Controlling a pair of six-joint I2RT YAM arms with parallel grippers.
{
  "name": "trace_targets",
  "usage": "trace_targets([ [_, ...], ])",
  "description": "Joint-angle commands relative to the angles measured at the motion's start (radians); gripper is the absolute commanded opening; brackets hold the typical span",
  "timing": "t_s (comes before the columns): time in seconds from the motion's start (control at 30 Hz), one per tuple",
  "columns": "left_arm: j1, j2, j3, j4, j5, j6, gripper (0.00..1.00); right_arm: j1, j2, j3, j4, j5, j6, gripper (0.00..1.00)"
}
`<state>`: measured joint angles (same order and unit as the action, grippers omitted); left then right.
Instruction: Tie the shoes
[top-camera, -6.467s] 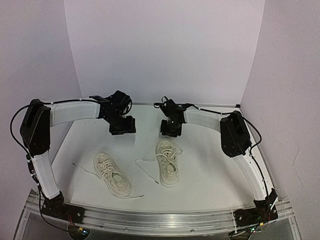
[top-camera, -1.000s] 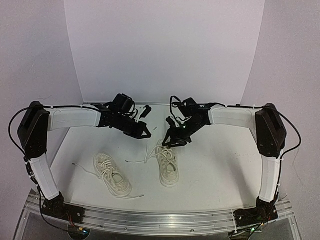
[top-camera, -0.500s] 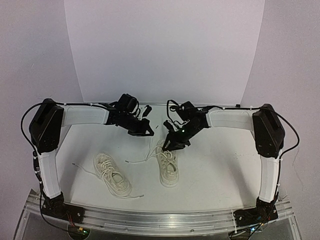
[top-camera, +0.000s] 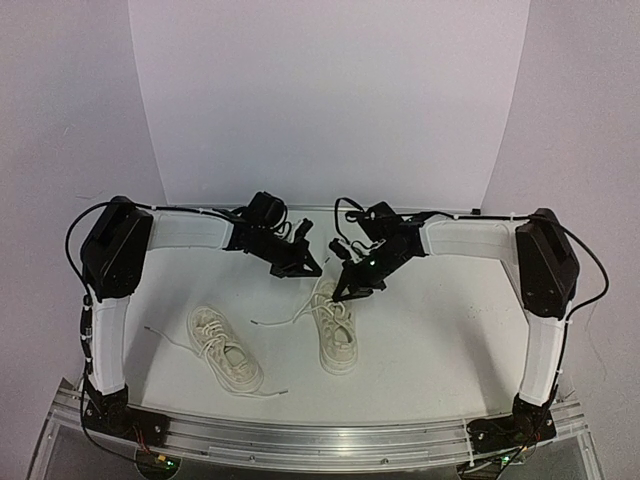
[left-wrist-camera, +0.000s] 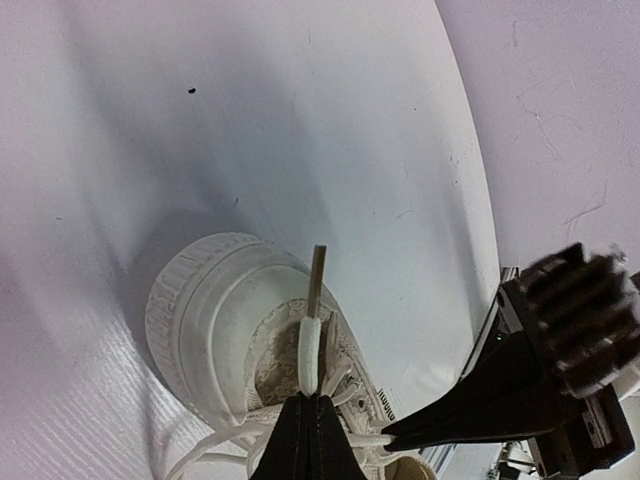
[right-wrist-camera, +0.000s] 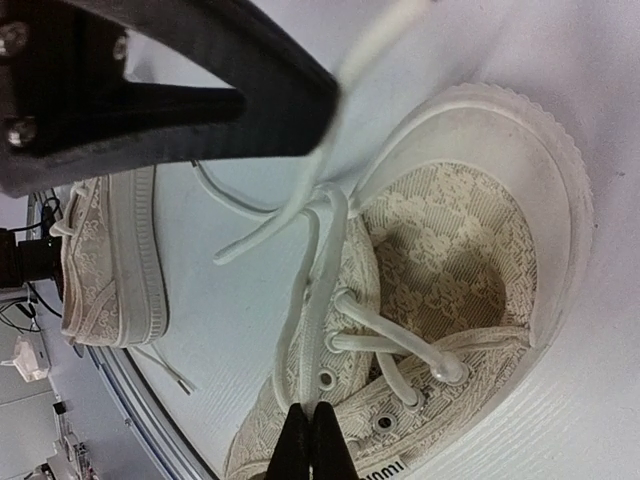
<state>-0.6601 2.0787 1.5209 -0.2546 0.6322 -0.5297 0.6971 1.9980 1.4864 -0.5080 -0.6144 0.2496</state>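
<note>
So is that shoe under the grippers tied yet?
Not tied. No bow on the shoe; the left gripper and right gripper each pinch a loose lace.

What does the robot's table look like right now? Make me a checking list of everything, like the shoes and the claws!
Surface: white table, no spills seen.
Job's things: left shoe lies alone, laces loose; right shoe has laces held up.
Clutter: nothing seen.
Grippers: left gripper shut on a lace end; right gripper shut on a lace strand.
Cables: black cables loop along both arms, away from the shoes.
Surroundings: plain pale walls; metal rail at the near edge.
</note>
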Motion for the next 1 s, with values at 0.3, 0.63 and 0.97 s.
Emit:
trace_targets([
  [0.3,-0.007,0.099,0.051,0.087,0.187,-0.102,0.0,0.006,-0.1,-0.043,0.078,-0.02,-0.113,0.0],
  [0.63,-0.019,0.119,0.085,0.095,0.342,-0.054,0.0,0.005,-0.103,-0.048,0.075,-0.016,-0.156,0.0],
  [0.97,-0.03,0.062,0.015,0.005,0.472,0.033,0.0,0.007,-0.117,-0.044,0.076,0.03,-0.138,0.0],
])
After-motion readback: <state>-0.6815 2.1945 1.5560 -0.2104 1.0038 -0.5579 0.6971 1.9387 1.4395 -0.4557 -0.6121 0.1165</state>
